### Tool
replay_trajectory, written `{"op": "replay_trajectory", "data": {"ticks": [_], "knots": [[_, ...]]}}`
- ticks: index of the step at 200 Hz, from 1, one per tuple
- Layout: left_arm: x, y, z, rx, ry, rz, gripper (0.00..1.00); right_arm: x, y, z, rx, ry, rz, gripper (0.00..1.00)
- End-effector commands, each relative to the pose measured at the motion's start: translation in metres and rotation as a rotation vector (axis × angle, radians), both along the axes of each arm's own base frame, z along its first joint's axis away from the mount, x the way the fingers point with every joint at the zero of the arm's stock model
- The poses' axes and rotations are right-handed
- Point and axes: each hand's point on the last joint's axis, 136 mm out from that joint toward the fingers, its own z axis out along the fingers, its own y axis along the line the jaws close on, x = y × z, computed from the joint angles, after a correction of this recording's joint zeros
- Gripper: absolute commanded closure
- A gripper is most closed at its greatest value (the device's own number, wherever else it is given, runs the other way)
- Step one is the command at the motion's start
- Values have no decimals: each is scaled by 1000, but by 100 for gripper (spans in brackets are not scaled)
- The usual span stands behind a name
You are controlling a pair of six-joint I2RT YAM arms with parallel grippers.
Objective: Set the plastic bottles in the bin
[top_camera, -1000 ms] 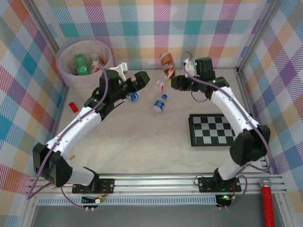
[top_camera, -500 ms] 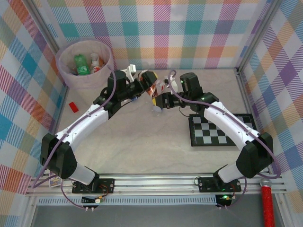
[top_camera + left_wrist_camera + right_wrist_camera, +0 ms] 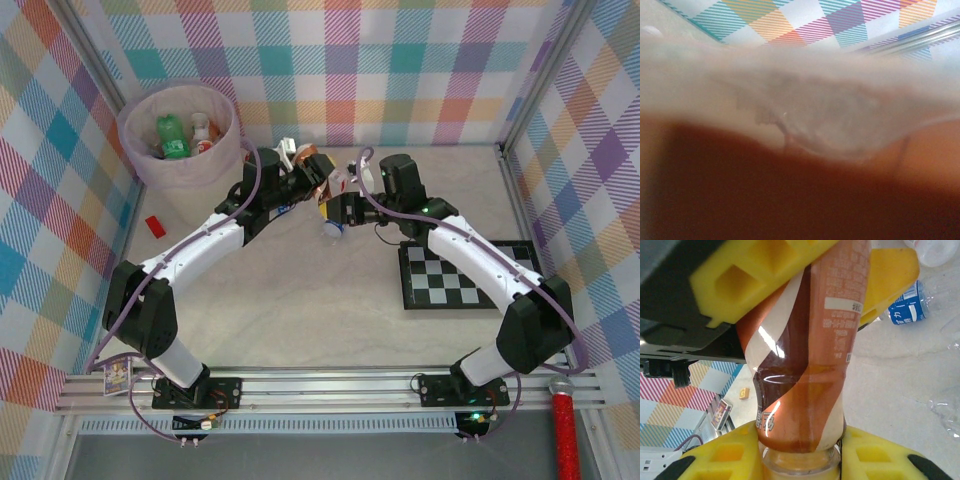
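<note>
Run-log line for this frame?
phase: handover | left tool: shut on brown bottle | right tool: shut on its end | bin: green bottle inside

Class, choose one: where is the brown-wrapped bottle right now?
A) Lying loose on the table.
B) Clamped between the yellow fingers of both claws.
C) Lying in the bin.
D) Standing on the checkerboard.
B: in the right wrist view, the brown-wrapped bottle has the right claw gripping its neck, and the left claw pressing on either side of its body.
</note>
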Motion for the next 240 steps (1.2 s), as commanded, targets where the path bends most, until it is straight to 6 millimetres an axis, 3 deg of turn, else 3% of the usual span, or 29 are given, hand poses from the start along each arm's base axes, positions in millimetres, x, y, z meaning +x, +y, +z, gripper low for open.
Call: {"op": "replay_trajectory", "data": {"ticks": [1, 29, 61, 97, 111, 131, 164, 188, 214, 240], "knots": [[2, -4, 31, -57, -65, 3, 46, -9, 6, 11, 47, -36, 46, 83], [3, -4, 30, -50, -65, 11, 48, -8, 6, 10, 43, -26, 42, 74], [3, 3, 38, -21, -91, 23, 48, -3, -9, 11, -3, -15, -18, 27], [2, 31, 70, 78, -168, 42, 49, 7, -55, 22, -38, 0, -182, 3], [5, 55, 88, 133, -205, 76, 48, 8, -69, 19, -66, 14, -237, 1], [15, 109, 116, 231, -264, 195, 48, 10, -83, 5, -135, 34, -295, 1], [41, 236, 153, 321, -312, 567, 48, 25, -95, -34, -232, 153, -403, 1], [53, 304, 163, 358, -339, 812, 48, 41, -91, -57, -230, 240, -464, 1], [76, 341, 162, 425, -327, 923, 46, 59, -83, -76, -193, 289, -502, 1], [109, 352, 138, 570, -257, 904, 42, 73, -77, -93, -189, 342, -532, 1]]}}
